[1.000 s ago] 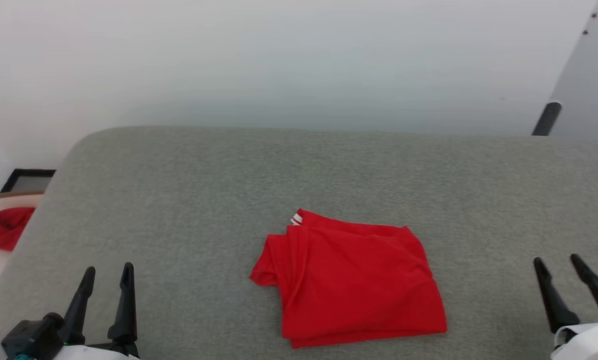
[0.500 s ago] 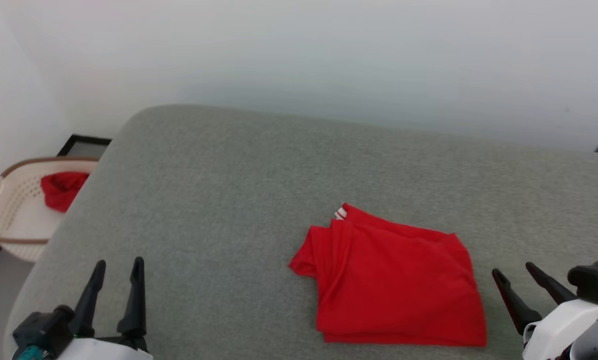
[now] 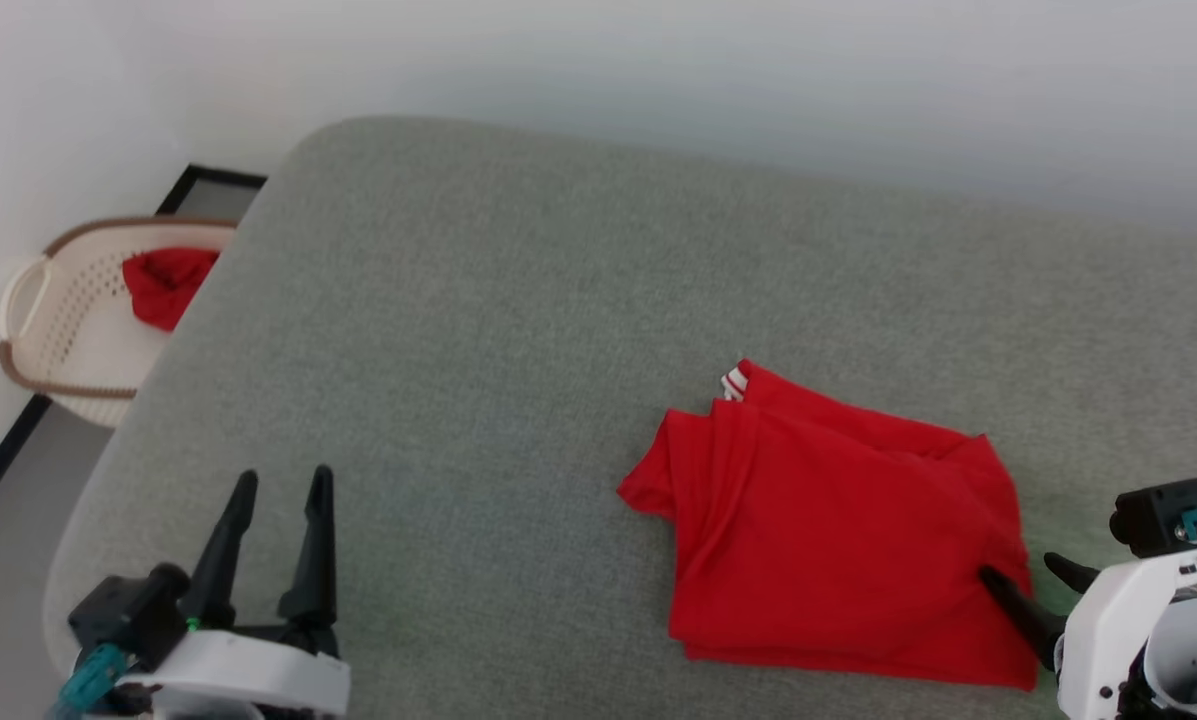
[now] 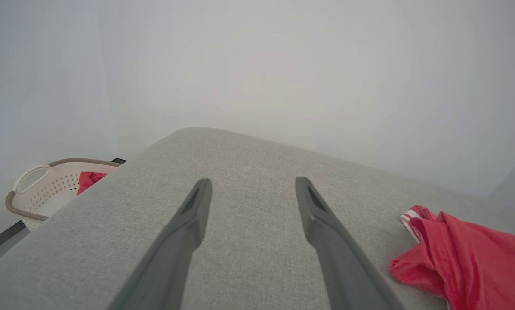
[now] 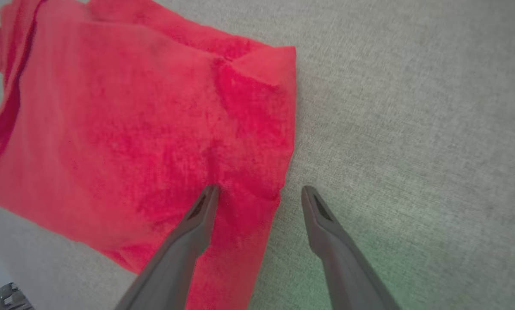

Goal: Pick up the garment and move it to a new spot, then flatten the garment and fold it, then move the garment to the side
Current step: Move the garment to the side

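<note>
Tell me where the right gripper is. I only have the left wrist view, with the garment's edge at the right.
Observer: The right gripper is at the near right corner of the garment, jaws open.
Operator: Is it gripping the cloth yet?
Observer: No. In the right wrist view its fingers straddle the garment's edge, one over the red cloth and the other over the grey cushion, with nothing pinched between them.
Operator: Is the garment folded?
Observer: Yes. The head view shows a compact folded rectangle with the striped trim peeking out at its far corner.
</note>
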